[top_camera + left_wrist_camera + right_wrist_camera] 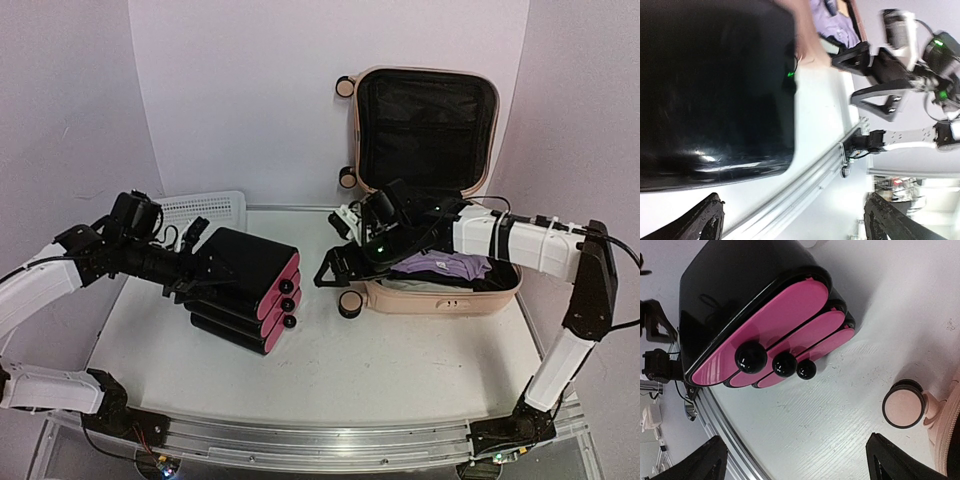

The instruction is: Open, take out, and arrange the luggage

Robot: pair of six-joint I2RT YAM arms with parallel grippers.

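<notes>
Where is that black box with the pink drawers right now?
In the top view, the black box lies on the left half of the table, in front of the white basket and left of the open suitcase.

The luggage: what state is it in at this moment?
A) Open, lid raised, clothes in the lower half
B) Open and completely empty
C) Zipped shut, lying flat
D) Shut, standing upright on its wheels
A: the luggage lies open with its lid standing up and showing black lining, and purple clothing lies in the lower shell.
</notes>
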